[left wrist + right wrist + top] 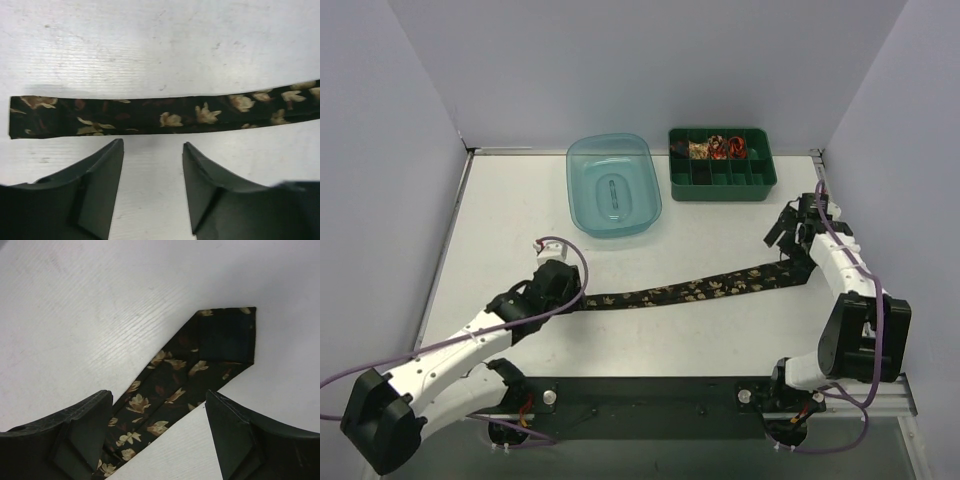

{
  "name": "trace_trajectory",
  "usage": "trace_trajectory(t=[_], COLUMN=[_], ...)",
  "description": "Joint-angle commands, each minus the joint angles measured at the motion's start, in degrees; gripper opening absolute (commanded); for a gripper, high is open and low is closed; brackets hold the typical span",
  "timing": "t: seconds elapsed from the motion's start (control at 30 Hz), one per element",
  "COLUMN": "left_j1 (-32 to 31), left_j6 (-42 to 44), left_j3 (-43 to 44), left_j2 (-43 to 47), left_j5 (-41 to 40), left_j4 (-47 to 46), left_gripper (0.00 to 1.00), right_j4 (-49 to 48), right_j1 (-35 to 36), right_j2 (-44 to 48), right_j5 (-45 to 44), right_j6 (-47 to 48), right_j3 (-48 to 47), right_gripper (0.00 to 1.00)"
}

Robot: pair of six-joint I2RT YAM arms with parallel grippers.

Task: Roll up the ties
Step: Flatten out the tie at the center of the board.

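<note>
Necktie (690, 290) lies flat, stretched across tabletop (520, 220) between arms. Left fingers (97, 180) part-open, empty, just beside narrow end. Right fingers (82, 432) wide, empty, above broader end. Fabric likely soft, light, limp, slippery; take narrow end's edge to start roll.

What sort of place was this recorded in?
Probably a lab robot test cell, not a home: plain pale walls box in a white table, two arms are bolted at its near edge, with a tie, tub and tray as props.
</note>
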State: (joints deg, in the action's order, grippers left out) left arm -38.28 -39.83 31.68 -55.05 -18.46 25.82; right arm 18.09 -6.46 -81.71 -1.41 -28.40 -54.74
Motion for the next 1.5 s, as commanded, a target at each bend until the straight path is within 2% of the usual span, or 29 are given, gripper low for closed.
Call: trace_trajectory(t=[0.0, 0.1, 0.23, 0.47, 0.67, 1.03, 1.47], left_j1=[-2.23, -2.41, -2.06, -0.04, 1.19, 2.16, 2.34], left_j6=[0.46, 0.81, 1.6, 4.06, 4.85, 4.85, 4.94], left_j3=[-0.92, -1.09, 0.13, 2.51, 2.42, 0.75, 0.22], left_j2=[5.2, 7.41, 8.82, 8.73, 8.29, 6.97, 4.86], left_j5=[1.58, 1.58, 0.27, -0.09, 0.0, 0.88, 1.58], left_j4=[-1.48, -0.95, 0.1, 0.37, -0.33, -1.65, -2.97], left_gripper=[0.67, 0.79, 0.86, 0.88, 0.89, 0.88, 0.88], right_j4=[3.36, 3.71, 4.24, 4.41, 2.92, 0.55, -5.86], right_j1=[-2.77, -3.65, -4.79, -6.2, -6.46, -6.46, -6.37], right_j2=[-0.46, -2.83, -6.34, -11.36, -14.0, -15.23, -13.21], right_j5=[-2.63, -2.46, -2.28, 0.35, 3.69, 7.47, 13.27], right_j6=[-0.6, -0.78, -0.78, -0.78, -0.86, -1.04, -2.01], right_j3=[0.34, -0.71, -1.86, -2.56, -2.56, -2.21, 0.6], right_gripper=[0.76, 0.73, 0.71, 0.61, 0.44, 0.37, 0.39])
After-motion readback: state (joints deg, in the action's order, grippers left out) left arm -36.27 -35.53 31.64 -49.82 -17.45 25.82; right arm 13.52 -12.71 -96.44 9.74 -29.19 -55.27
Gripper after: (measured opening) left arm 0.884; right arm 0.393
